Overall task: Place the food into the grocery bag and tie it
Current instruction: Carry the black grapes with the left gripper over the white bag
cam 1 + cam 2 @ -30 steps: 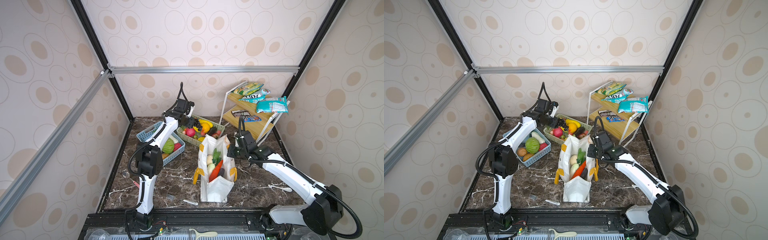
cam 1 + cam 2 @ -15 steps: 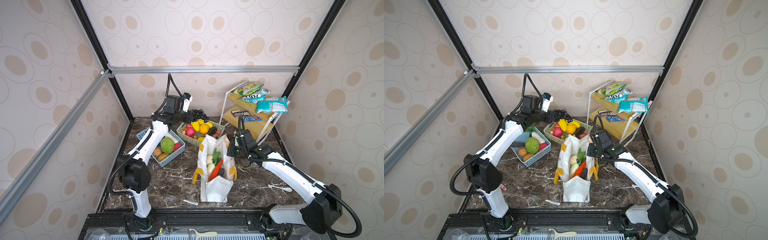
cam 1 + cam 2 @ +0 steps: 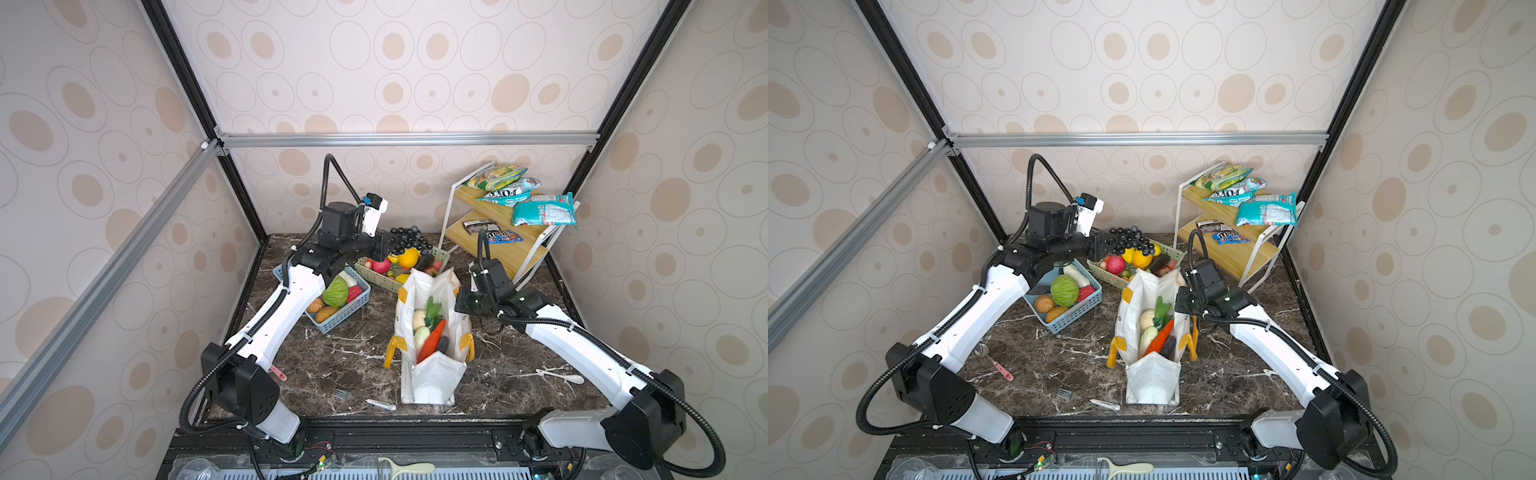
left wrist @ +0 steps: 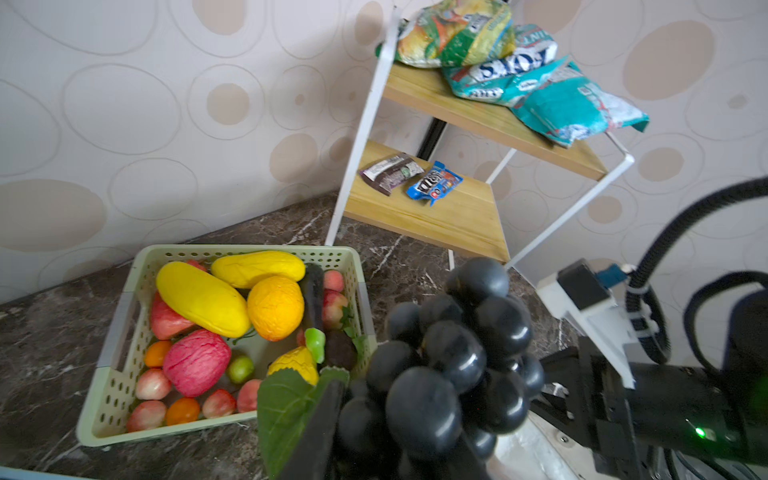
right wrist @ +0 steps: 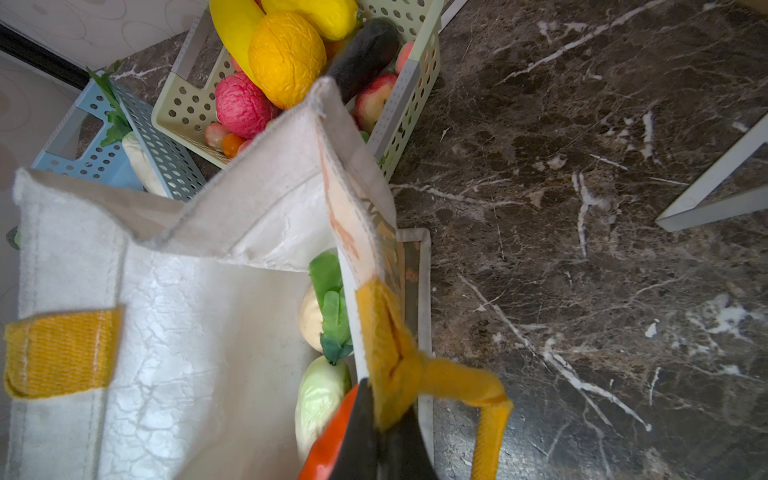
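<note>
The white grocery bag stands open in the middle of the table. Inside lie food pieces: a beige ball, a green leaf, a pale cabbage, a red-orange carrot and a dark cucumber. My right gripper is shut on the bag's right rim, at the yellow handle patch. Over the back of the green basket my left gripper is shut on a bunch of black grapes with a green leaf.
The green basket of toy fruit sits just behind the bag. A blue basket with vegetables is at its left. A wooden shelf rack with snack packets fills the back right. A fork, a pen and spoons lie near the front.
My left arm has risen out of the green basket with the grapes in its grip and swung up and back. The right gripper has kept its hold on the bag rim.
</note>
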`<state>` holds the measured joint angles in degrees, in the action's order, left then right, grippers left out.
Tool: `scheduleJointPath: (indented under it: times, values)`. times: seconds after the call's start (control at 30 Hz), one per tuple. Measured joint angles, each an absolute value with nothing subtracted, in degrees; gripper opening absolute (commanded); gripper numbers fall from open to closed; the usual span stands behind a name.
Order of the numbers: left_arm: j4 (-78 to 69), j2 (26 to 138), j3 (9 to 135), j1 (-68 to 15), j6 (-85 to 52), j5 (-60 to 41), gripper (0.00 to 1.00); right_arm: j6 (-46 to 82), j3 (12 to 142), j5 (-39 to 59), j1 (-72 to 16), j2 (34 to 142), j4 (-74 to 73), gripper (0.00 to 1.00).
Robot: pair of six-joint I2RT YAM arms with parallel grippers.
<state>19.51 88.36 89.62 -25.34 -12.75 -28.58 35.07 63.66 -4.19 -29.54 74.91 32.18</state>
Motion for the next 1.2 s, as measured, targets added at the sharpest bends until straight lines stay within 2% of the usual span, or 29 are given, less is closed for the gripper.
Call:
scheduleJointPath:
  times: [0.27,0.6,0.93,1.2]
  values:
    - [19.9,83.5,82.5,-34.4,-12.8,-24.1,0.29,34.8,63.7,-4.2,-29.5,74.0,32.6,0.00]
    - [22.0,80.4,76.6,-41.6,-12.3,-16.2,0.29,33.0,64.3,-3.4,-28.1,72.8,35.0,0.00]
    - [23.3,80.5,74.8,-46.1,-11.8,-11.5,0.29,31.9,66.8,-1.7,-28.1,73.1,36.1,0.00]
    - [24.9,85.0,76.3,-49.4,-10.5,-9.7,0.29,31.9,66.8,-1.7,-28.0,73.1,36.1,0.01]
